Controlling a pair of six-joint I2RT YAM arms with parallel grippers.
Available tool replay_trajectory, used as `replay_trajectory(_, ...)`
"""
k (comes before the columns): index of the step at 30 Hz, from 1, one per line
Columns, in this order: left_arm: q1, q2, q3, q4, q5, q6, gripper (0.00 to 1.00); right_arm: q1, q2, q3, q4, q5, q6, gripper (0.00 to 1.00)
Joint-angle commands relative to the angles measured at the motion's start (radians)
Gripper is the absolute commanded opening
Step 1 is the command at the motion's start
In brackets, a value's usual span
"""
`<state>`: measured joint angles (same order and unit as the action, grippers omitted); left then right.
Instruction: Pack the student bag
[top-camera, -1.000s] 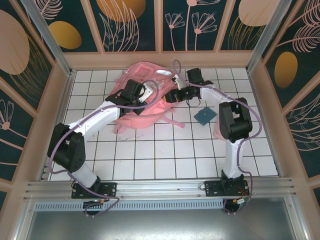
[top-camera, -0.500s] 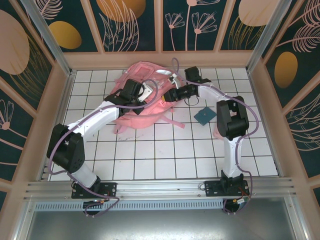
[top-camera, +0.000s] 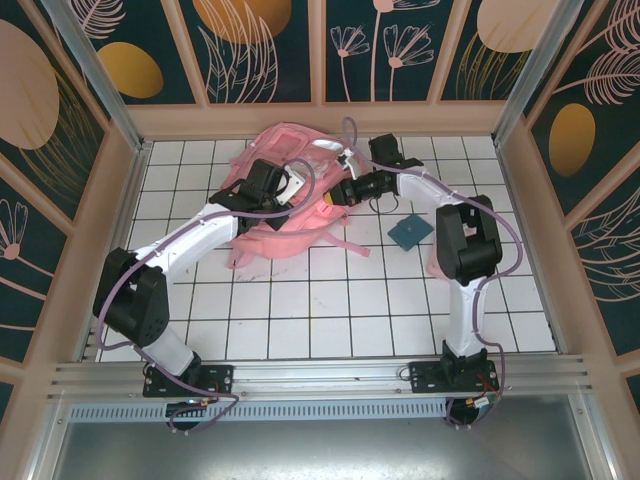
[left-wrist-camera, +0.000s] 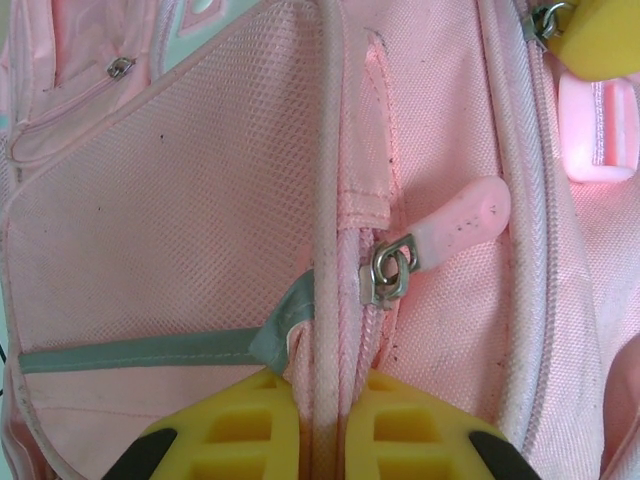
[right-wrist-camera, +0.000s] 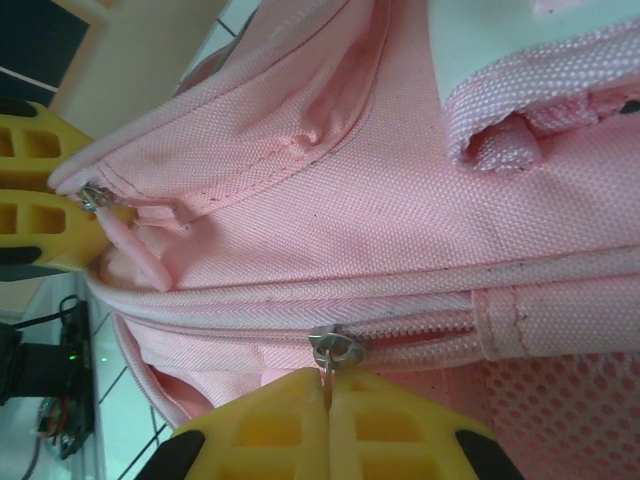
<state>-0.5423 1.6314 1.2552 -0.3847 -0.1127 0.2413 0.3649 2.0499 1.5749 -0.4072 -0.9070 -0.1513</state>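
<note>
The bag (top-camera: 285, 140) is lying at the far middle of the tiled table (top-camera: 330, 320). It is showing pink woven fabric, a mesh panel, a grey stripe (left-wrist-camera: 130, 352) and pink zipper tabs. The left gripper (left-wrist-camera: 320, 432) is pinching a piped seam of the bag, fingers together on it. The right gripper (right-wrist-camera: 327, 425) is clamping 1 metal zipper pull (right-wrist-camera: 335, 350). In the top view the 2 arms are covering much of the bag, and their fingertips are hard to make out there.
</note>
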Motion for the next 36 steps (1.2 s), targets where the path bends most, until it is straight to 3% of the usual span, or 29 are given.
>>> replay_trajectory(1, -0.001, -0.052, 0.036, 0.171, -0.002, -0.069, 0.00, 0.042, -0.097, -0.030, -0.004, 0.073, 0.031, 0.01)
replay_trajectory(5, -0.001, -0.029, 0.048, 0.181, -0.001, -0.120, 0.00, 0.086, -0.152, -0.066, -0.001, 0.132, 0.037, 0.01)
replay_trajectory(14, -0.002, -0.008, 0.054, 0.285, 0.082, -0.234, 0.00, 0.221, -0.233, -0.181, 0.087, 0.137, 0.077, 0.01)
replay_trajectory(17, -0.002, -0.002, 0.052, 0.302, 0.110, -0.255, 0.00, 0.212, -0.255, -0.239, 0.150, 0.178, 0.113, 0.00)
replay_trajectory(23, 0.023, -0.023, 0.033, 0.239, 0.101, -0.267, 0.42, 0.059, -0.301, -0.331, 0.283, 0.222, 0.244, 0.00)
replay_trajectory(28, 0.060, -0.050, 0.001, 0.193, 0.174, -0.193, 0.61, -0.016, -0.301, -0.323, 0.303, 0.249, 0.268, 0.00)
replay_trajectory(32, 0.061, -0.046, -0.018, 0.164, 0.188, -0.042, 0.68, -0.051, -0.294, -0.300, 0.315, 0.252, 0.291, 0.00)
replay_trajectory(36, 0.061, -0.032, -0.029, 0.166, 0.226, 0.072, 0.69, -0.062, -0.283, -0.268, 0.312, 0.253, 0.296, 0.00)
